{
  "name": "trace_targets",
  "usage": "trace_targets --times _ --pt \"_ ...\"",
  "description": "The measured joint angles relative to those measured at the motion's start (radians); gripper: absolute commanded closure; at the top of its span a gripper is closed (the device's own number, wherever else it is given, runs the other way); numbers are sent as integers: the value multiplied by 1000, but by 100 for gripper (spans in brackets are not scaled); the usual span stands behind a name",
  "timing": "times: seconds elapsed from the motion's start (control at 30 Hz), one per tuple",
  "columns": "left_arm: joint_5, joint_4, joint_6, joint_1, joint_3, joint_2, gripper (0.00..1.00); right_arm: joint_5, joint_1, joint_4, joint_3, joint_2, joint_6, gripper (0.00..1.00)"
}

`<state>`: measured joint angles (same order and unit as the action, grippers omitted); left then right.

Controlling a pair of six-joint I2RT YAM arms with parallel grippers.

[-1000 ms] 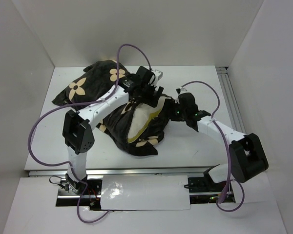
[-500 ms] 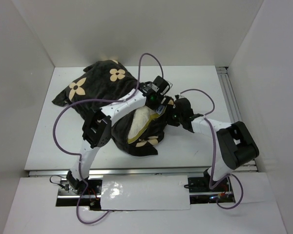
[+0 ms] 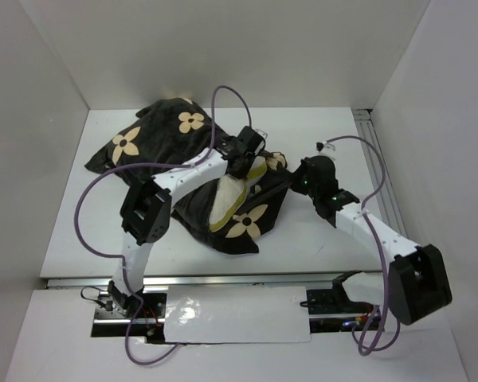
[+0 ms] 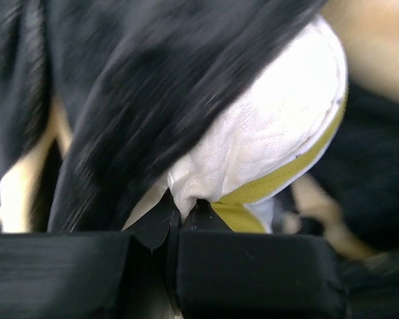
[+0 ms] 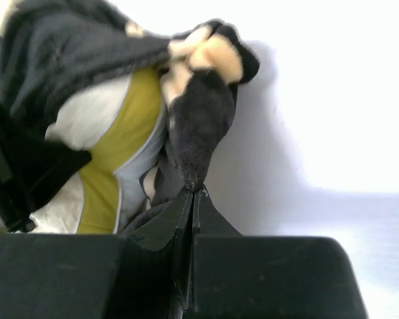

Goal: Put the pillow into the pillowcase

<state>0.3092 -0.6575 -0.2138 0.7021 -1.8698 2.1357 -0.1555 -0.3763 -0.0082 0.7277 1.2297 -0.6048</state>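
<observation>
The dark flower-printed pillowcase lies bunched across the table's middle and back left. The cream-white pillow with its yellow edge pokes out of the pillowcase's mouth near the centre. My left gripper is shut on a pinch of the pillow's white fabric, right beside the yellow edge. My right gripper is shut on a fold of the pillowcase at its opening, just right of the pillow. Most of the pillow is hidden under the dark cloth.
White walls close in the table at the back and both sides. A metal rail runs along the right edge. Purple cables loop from both arms over the table. Bare white tabletop lies to the right front.
Both grippers have shut: the left on the pillow's white fabric, the right on the pillowcase's edge. The right arm has stretched out to the right, and the pillowcase's front flap now shows a flower.
</observation>
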Motion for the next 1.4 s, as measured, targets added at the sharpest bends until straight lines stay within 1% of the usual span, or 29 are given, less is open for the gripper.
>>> trace_targets --times 0.13,0.27,0.37,0.43,0.53,0.63,0.7,0.8,0.9,1.0,1.1,1.2,1.23,1.3,1.37,1.4 --pt "-31 91 8 -24 140 -121 100 12 32 -3 0 -90 31 100" --pt "-87 161 46 -31 201 -172 100 100 48 26 19 -126 87 100" --pt "-100 158 58 -17 176 -148 100 196 60 30 84 -112 121 100" --pt "-142 150 60 -7 126 -110 100 269 67 51 129 -93 138 100" --pt "-199 143 60 6 64 -56 100 351 85 108 141 -75 147 100" --pt "-197 136 57 24 27 -2 100 398 109 134 134 -72 145 100" --pt "-169 134 54 34 13 31 100 412 121 134 132 -76 145 100" --pt "-125 156 49 36 45 47 100 419 142 124 132 -107 147 100" --pt "-106 218 28 31 111 33 100 442 167 116 132 -163 150 100" --pt "-114 261 5 21 154 8 100 478 188 116 132 -188 146 100" --pt "-143 267 -1 16 163 -4 100 498 199 116 132 -180 140 100" --pt "-198 266 2 6 176 -28 69 521 203 122 132 -155 134 100" --pt "-217 262 2 3 181 -40 52 528 204 126 130 -146 131 100" --pt "-263 246 1 -2 196 -82 39 529 205 134 116 -137 130 100" --pt "-297 212 -1 -5 210 -147 13 521 206 122 100 -137 138 100" --pt "-308 193 3 -6 210 -180 4 508 207 111 95 -137 146 97"
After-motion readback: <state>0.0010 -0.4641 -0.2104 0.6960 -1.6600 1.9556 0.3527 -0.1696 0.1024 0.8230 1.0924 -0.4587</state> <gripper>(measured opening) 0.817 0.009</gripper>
